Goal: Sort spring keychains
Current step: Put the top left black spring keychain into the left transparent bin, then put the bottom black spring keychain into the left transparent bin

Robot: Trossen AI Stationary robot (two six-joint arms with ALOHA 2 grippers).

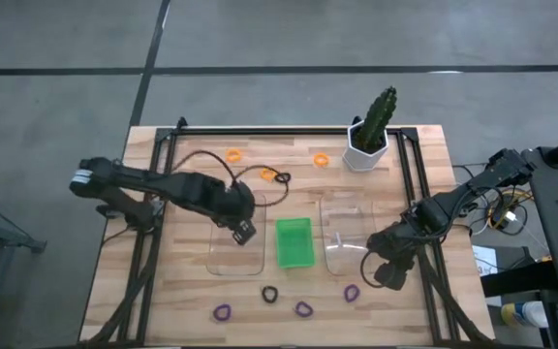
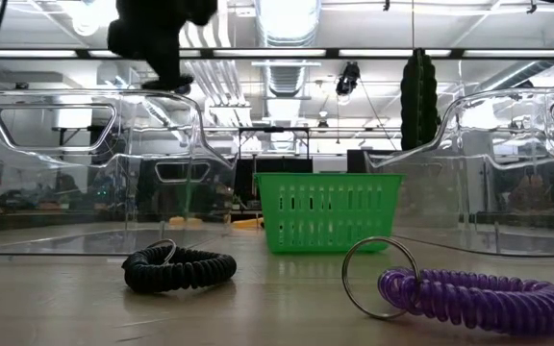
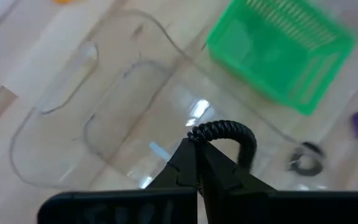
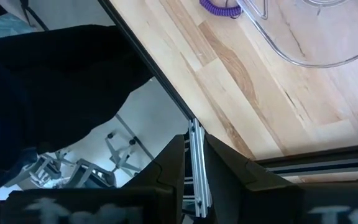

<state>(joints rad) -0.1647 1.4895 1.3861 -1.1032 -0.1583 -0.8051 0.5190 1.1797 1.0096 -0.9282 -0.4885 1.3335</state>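
1. Broadly, the wooden table (image 1: 289,301) carries two clear trays, the left clear tray (image 1: 223,254) and the right clear tray (image 1: 345,237), with a green basket (image 1: 294,241) between them and a potted cactus (image 1: 373,131) at the far edge.
2. Left tool (image 1: 243,231) hangs over the left clear tray, fingers pressed together, pinching a black spring keychain (image 3: 232,134).
3. Right tool (image 1: 386,274) sits at the table's right rail, fingers slightly open on nothing.
4. Orange keychains (image 1: 233,155) lie near the far edge; purple keychains (image 1: 303,309) and another black keychain (image 1: 270,293) lie along the near edge.
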